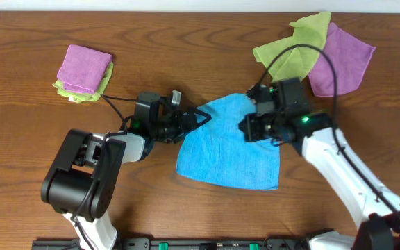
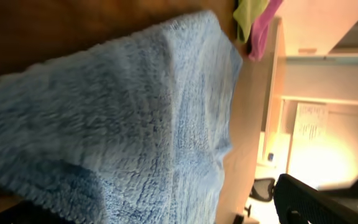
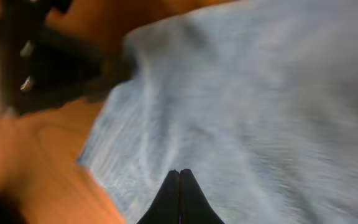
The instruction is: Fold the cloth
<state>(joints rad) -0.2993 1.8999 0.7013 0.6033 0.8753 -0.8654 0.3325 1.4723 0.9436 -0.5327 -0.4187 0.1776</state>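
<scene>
The sky-blue cloth [image 1: 228, 149] lies in the middle of the table, and its upper edge is raised between the two grippers. My left gripper [image 1: 203, 116] is at the cloth's upper left corner and is open. In the left wrist view the cloth [image 2: 129, 118] fills the left and middle of the frame and hides the jaws. My right gripper [image 1: 253, 127] is at the cloth's upper right edge. In the right wrist view its fingers [image 3: 180, 173] are pressed together above the cloth [image 3: 260, 106], and the left gripper [image 3: 61, 62] is at the far corner.
A loose lime-green cloth [image 1: 290, 48] and a purple cloth [image 1: 342, 59] lie at the back right. A folded purple cloth [image 1: 84, 67] sits on a folded green one [image 1: 75, 95] at the back left. The wooden table [image 1: 33, 153] shows around them.
</scene>
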